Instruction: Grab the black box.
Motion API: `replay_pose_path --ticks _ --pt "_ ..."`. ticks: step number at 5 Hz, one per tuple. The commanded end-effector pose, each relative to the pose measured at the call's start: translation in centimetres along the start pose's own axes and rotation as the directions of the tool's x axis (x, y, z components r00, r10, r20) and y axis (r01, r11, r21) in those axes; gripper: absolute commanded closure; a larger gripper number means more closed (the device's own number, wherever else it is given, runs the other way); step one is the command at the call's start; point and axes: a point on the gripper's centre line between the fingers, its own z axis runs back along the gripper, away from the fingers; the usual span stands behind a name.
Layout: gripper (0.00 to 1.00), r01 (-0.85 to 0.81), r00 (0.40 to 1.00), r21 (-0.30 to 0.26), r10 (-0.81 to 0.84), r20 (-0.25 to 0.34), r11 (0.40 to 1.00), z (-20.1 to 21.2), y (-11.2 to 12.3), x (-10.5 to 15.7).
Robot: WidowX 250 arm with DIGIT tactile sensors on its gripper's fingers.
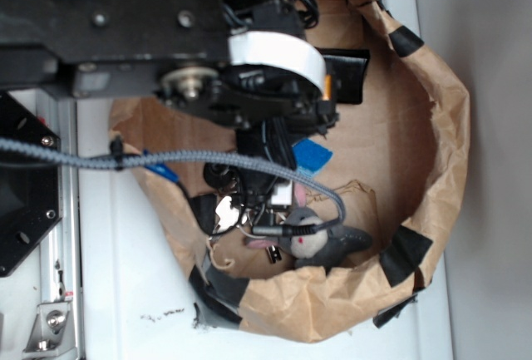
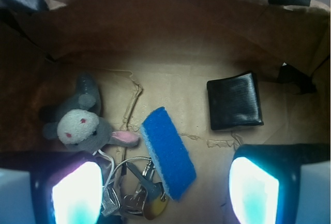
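The black box lies flat on the brown paper floor, small, glossy and roughly square, at the upper right of the wrist view. My gripper hangs open above the floor. Its two lit fingertips frame the bottom of that view, and nothing is between them. The box sits beyond the right fingertip, apart from it. In the exterior view the box shows at the top, partly hidden behind the arm.
A blue sponge lies between the fingers' line and the box. A bunch of keys sits below it. A grey plush toy is at the left. The crumpled brown paper rim with black tape patches walls everything in.
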Motion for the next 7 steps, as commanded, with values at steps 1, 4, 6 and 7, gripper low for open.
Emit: replay_pose_path --ticks 1,4,6,7 --pt "0.0 -0.01 0.999 0.008 0.009 0.033 1.0 0.8 0.4 0.8" --pt "0.0 0.138 0.99 0.056 -0.138 -0.019 0.989 -4.2 2.1 0.7" --pt "0.0 0.103 0.995 0.054 -0.104 0.002 0.993 -5.1 3.5 2.6" --pt "0.0 0.111 0.994 0.047 -0.112 0.014 0.993 -4.8 3.6 2.3"
